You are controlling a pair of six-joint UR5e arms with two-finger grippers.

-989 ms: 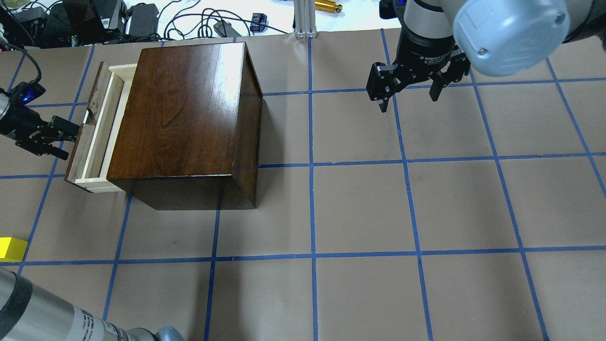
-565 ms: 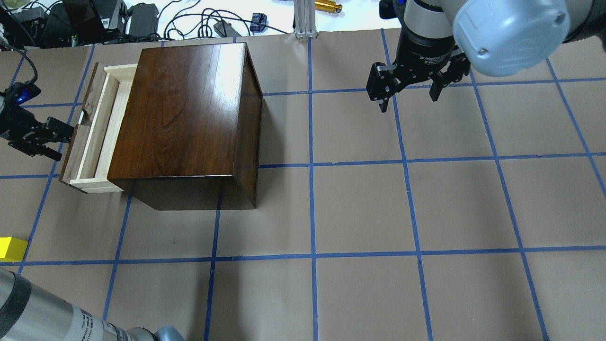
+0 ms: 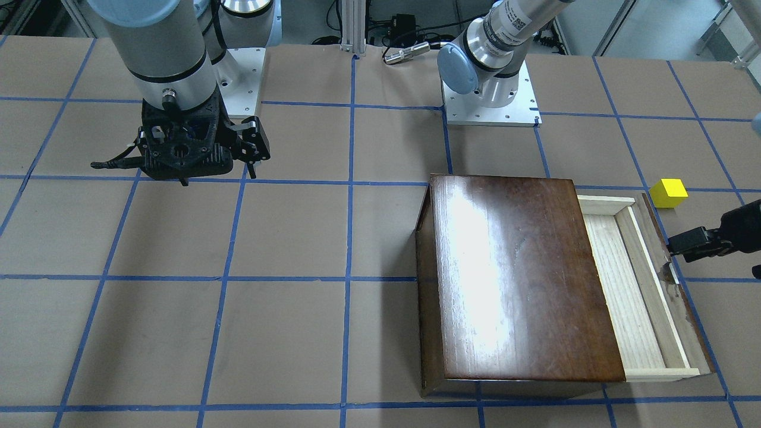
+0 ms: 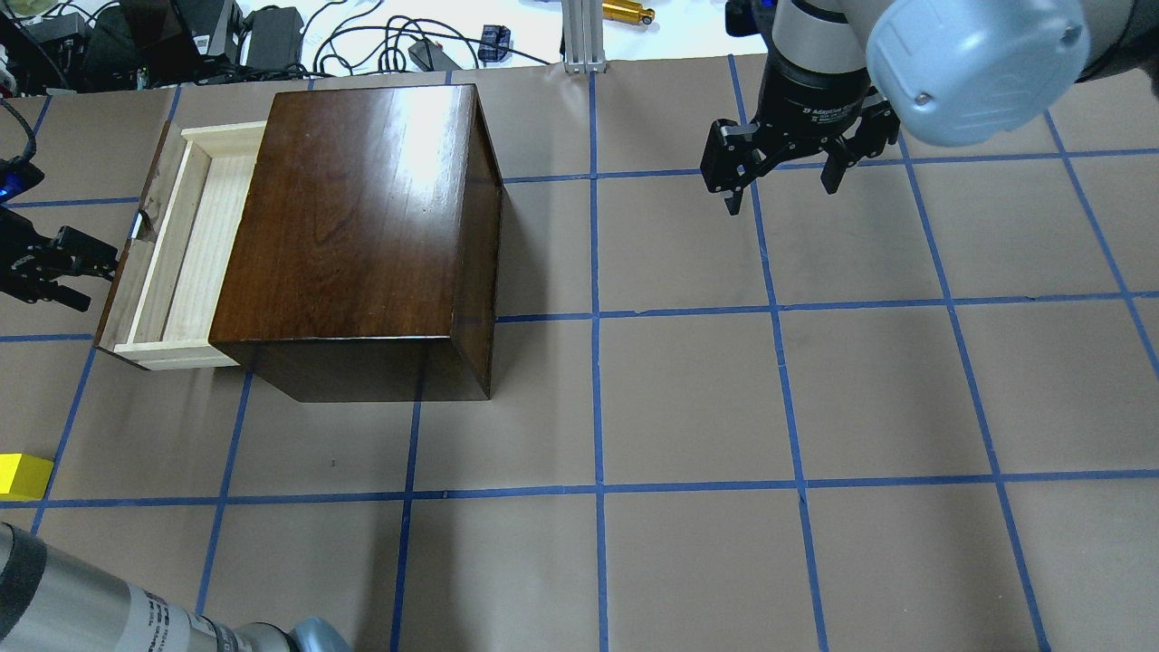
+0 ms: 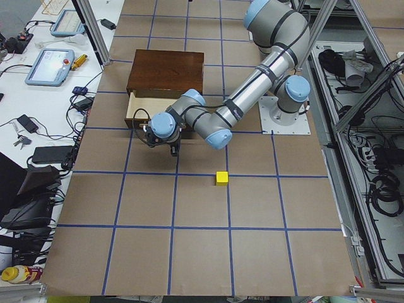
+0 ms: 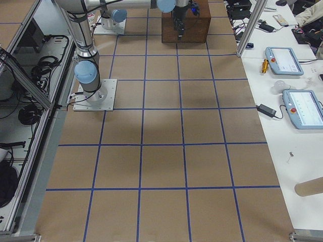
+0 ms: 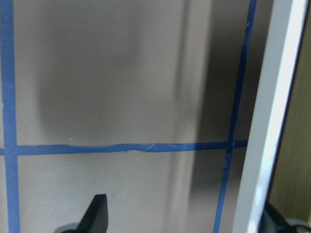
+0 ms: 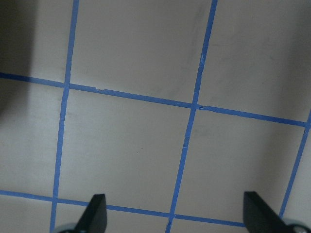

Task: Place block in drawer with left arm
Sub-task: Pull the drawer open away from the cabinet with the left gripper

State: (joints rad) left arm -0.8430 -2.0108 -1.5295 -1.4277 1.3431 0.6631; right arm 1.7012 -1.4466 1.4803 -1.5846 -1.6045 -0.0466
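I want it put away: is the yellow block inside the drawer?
No, the block sits outside the open drawer, which holds nothing.

The cabinet (image 4: 353, 208) is dark brown wood, smooth and glossy, with a bright glare across its top. The drawer (image 4: 181, 258) is pale bare wood, matt, with visible grain. Its dark front panel (image 3: 672, 285) looks scuffed and chipped. The counter (image 4: 688, 398) is covered in matt brown paper marked with blue tape (image 4: 777, 312). The block (image 3: 668, 193) is smooth, plain yellow. The left arm (image 4: 81, 602) is silvery brushed metal. The right end effector (image 4: 780, 195) is matt black under a smooth light-blue joint cap (image 4: 978, 63).
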